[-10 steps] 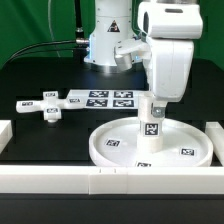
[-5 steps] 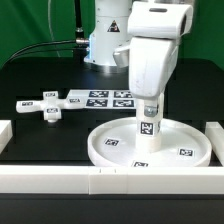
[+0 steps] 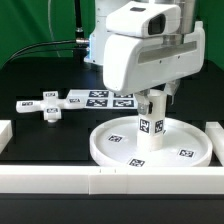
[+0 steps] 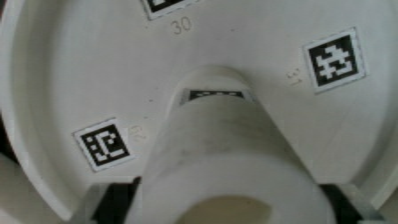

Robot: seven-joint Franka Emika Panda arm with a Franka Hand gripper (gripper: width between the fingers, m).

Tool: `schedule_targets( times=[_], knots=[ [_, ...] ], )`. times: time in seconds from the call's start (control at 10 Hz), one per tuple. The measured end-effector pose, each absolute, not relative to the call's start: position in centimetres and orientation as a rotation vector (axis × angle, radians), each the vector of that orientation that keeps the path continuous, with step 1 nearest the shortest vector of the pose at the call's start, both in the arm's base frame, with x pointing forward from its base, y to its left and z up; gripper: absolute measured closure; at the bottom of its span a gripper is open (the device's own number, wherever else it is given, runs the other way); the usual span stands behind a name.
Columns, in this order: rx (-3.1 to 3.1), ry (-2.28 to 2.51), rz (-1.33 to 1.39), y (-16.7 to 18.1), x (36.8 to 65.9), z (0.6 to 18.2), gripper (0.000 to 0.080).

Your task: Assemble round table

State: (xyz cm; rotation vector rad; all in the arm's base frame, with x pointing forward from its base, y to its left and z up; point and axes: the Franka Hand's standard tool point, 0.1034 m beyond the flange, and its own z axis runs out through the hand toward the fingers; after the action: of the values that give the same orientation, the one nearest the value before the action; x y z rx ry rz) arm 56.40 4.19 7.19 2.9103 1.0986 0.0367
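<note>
The large rimmed round disc (image 3: pixel 150 143) lies flat near the front rail. The short thick cylinder leg (image 3: pixel 152 128) stands upright on the disc's middle, a tag on its side. My gripper (image 3: pixel 154 100) is shut on the leg's top from above; the fingers show below the arm's body. In the wrist view the leg (image 4: pixel 222 150) fills the space between my two dark pads (image 4: pixel 118 200), both touching its sides, with the disc (image 4: pixel 107 70) and its tags below. The small cross-shaped foot (image 3: pixel 46 105) lies on the table at the exterior view's left.
The marker board (image 3: pixel 105 99) lies behind the disc. White border rails run along the front (image 3: pixel 60 178) and at the sides (image 3: pixel 4 132). The robot's base (image 3: pixel 105 45) stands at the back.
The wrist has turned about the upright leg, so the arm's body now faces the camera more broadly. The leg and disc stay in place.
</note>
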Motion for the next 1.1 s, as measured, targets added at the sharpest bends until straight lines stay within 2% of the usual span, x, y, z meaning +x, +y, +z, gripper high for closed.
schedule_targets(
  times=[0.3,0.7,1.1],
  knots=[
    [3.013,0.809,0.043,4.29,56.41,7.19,0.0387],
    [3.162,0.084,0.066,4.06,56.42,7.12,0.0387],
    [3.155,-0.369,0.085,3.77,56.46,7.11,0.0387]
  ],
)
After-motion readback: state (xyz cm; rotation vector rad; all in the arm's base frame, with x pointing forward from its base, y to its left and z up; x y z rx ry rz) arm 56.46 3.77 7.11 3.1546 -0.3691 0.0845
